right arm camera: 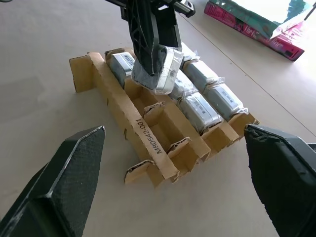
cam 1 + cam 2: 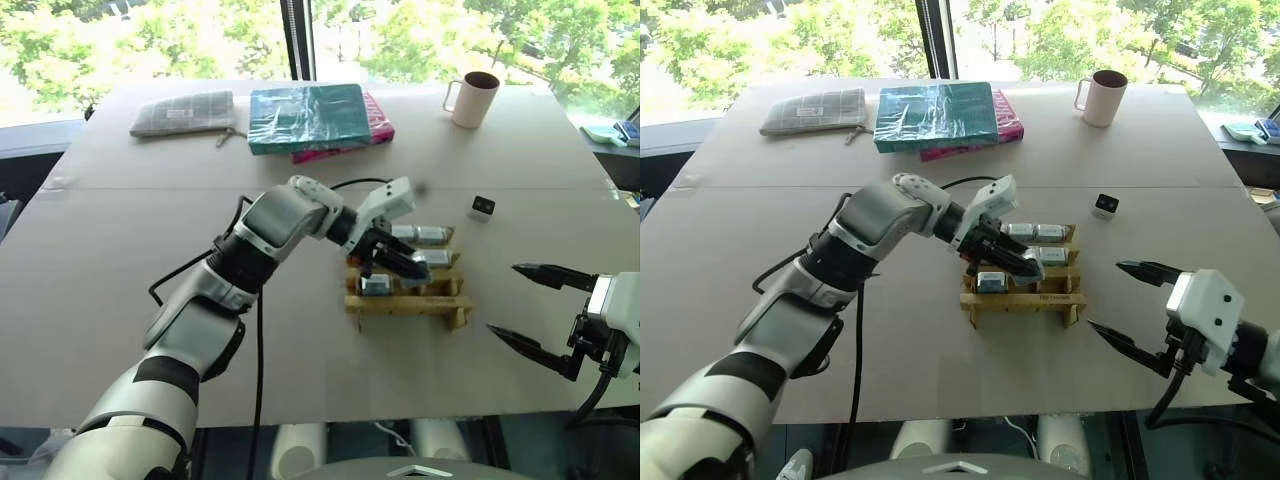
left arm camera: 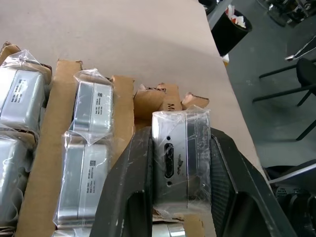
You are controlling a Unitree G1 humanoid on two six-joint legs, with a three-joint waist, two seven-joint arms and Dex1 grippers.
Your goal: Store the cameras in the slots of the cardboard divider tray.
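The tan cardboard divider tray [image 2: 405,301] lies on the table right of centre. Several wrapped silver-grey cameras [image 1: 200,111] fill its back rows, and another camera [image 2: 377,287] sits in the front row's left slot. My left gripper [image 2: 398,262] is shut on one more camera [image 3: 180,158], holding it tilted just above the tray's front row [image 1: 160,69]. The front slots beside it show bare cardboard. My right gripper [image 2: 503,299] stands open to the right of the tray, with nothing between its fingers.
A small white cube with a dark face [image 2: 482,207] lies behind the tray to the right. At the back of the table are a pink mug [image 2: 474,98], a teal book [image 2: 308,116] on a pink one, and a grey pouch [image 2: 183,112].
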